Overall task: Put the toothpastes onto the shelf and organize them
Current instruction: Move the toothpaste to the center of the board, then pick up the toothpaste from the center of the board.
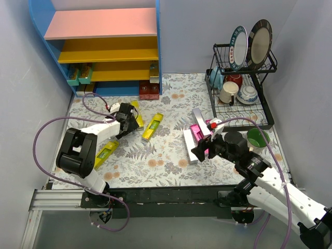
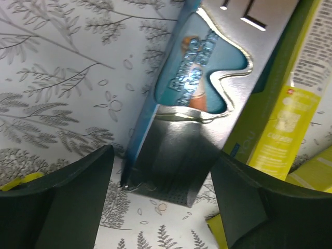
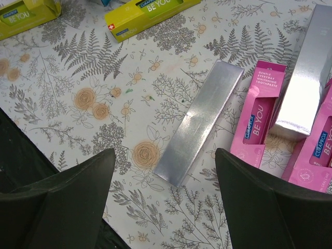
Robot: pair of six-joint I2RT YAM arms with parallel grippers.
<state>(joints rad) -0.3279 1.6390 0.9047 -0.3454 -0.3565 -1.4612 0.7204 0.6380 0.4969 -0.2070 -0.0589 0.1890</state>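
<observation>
Two boxes matter here. The left pincer (image 2: 161, 155) straddles the near end of a teal-and-silver box (image 2: 197, 104), jaws mostly open around it; whether they actually pinch it I cannot tell. Its long axis runs away from the fingers, with a yellow box (image 2: 282, 119) just beside it. The right pincer (image 3: 163, 153) gapes wide and empty over a plain silver box (image 3: 199, 122) lying diagonally on the bench (image 3: 67, 67). The pink boxes (image 3: 259, 114) next to it read "BE YOU", "CURAPROX" and "GENTLE EVERYDAY WHITENING TOOTHPASTE". The shelf (image 1: 104, 23) stands far left (nearer the left arm).
</observation>
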